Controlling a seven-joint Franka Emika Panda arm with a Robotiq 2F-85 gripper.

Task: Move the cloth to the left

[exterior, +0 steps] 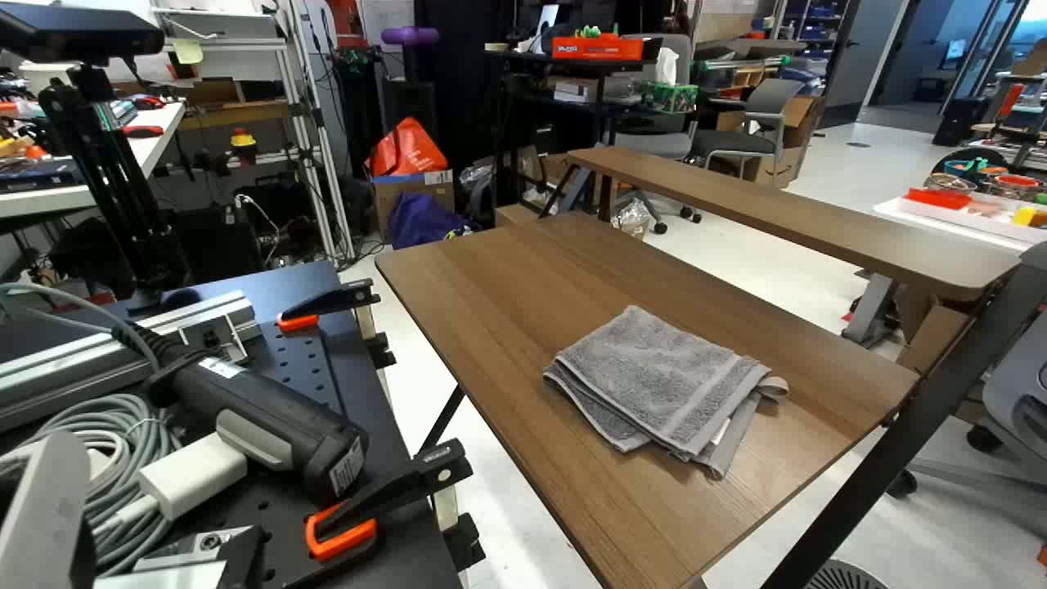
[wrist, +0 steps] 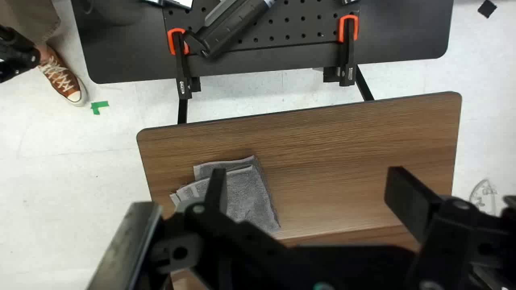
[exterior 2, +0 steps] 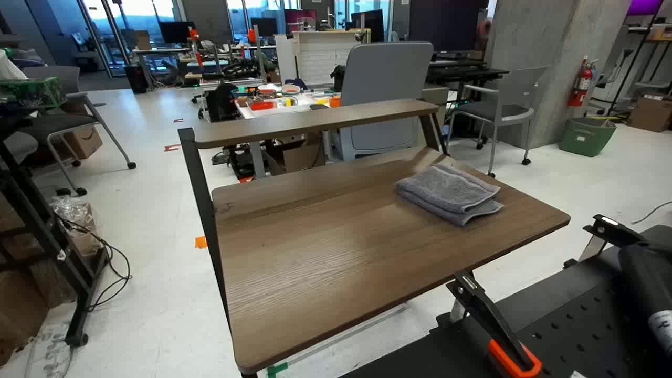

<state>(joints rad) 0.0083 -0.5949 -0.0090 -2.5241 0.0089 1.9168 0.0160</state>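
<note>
The cloth (exterior: pixel 658 372) is grey, folded in layers and roughly square, lying flat on a brown wooden table (exterior: pixel 491 303). In an exterior view the cloth (exterior 2: pixel 446 190) lies toward the right end of the table. In the wrist view the cloth (wrist: pixel 250 197) lies on the left part of the table, partly hidden behind the left finger. My gripper (wrist: pixel 308 181) is open with its fingers wide apart and nothing between them. It is high above the table, apart from the cloth. Neither exterior view shows the gripper.
A raised wooden shelf (exterior: pixel 785 209) runs along one long side of the table; it also shows in an exterior view (exterior 2: pixel 315 123). A black bench (wrist: pixel 282 56) with orange-tipped clamps (wrist: pixel 348 48) stands across a gap. A person's shoe (wrist: pixel 60 78) shows at the left.
</note>
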